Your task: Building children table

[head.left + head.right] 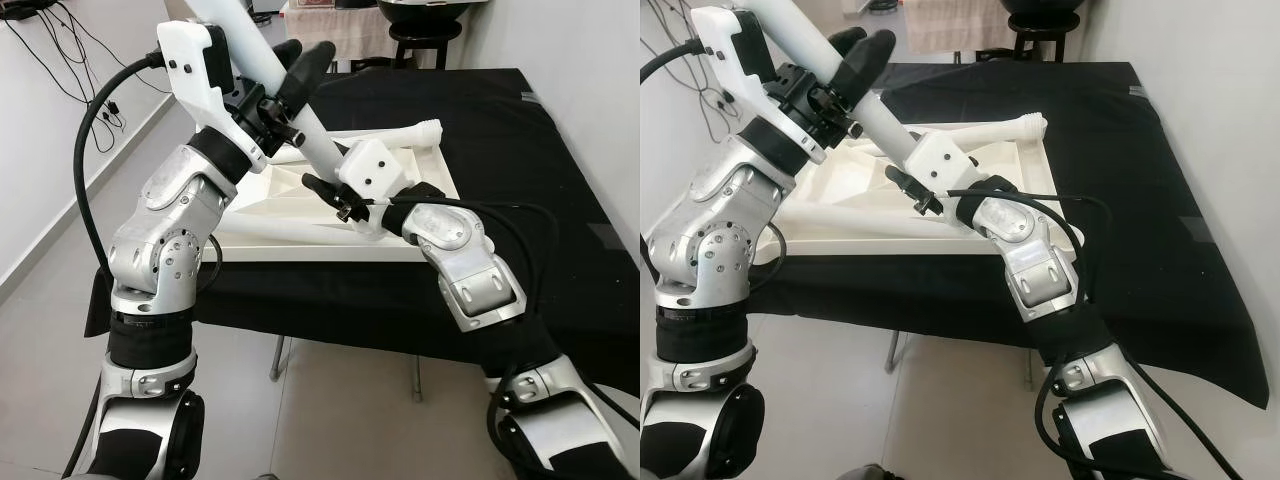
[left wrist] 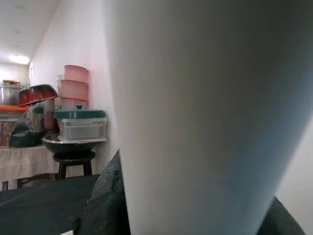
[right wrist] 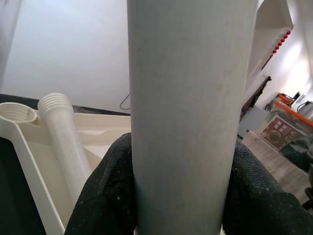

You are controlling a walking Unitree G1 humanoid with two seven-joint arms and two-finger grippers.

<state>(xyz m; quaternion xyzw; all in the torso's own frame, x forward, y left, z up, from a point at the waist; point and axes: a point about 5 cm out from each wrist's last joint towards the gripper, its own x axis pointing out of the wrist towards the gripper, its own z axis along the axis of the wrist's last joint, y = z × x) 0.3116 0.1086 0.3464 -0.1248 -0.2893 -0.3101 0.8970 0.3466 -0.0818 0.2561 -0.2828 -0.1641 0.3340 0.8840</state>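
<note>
So I've got both end effectors clamped on the same white table leg [image 1: 300, 120], which slants over the upside-down tabletop [image 1: 290, 215] on the black worktop [image 1: 540, 200]. My left end effector [image 1: 290, 75] squeezes it higher up, my right end effector [image 3: 181, 191] grips lower down. Another leg [image 1: 400, 132] lies along the tabletop's far edge.

Tilted leg [image 1: 300, 110] bars tabletop [image 1: 420, 250]; black cloth [image 1: 520, 130] right open
</note>
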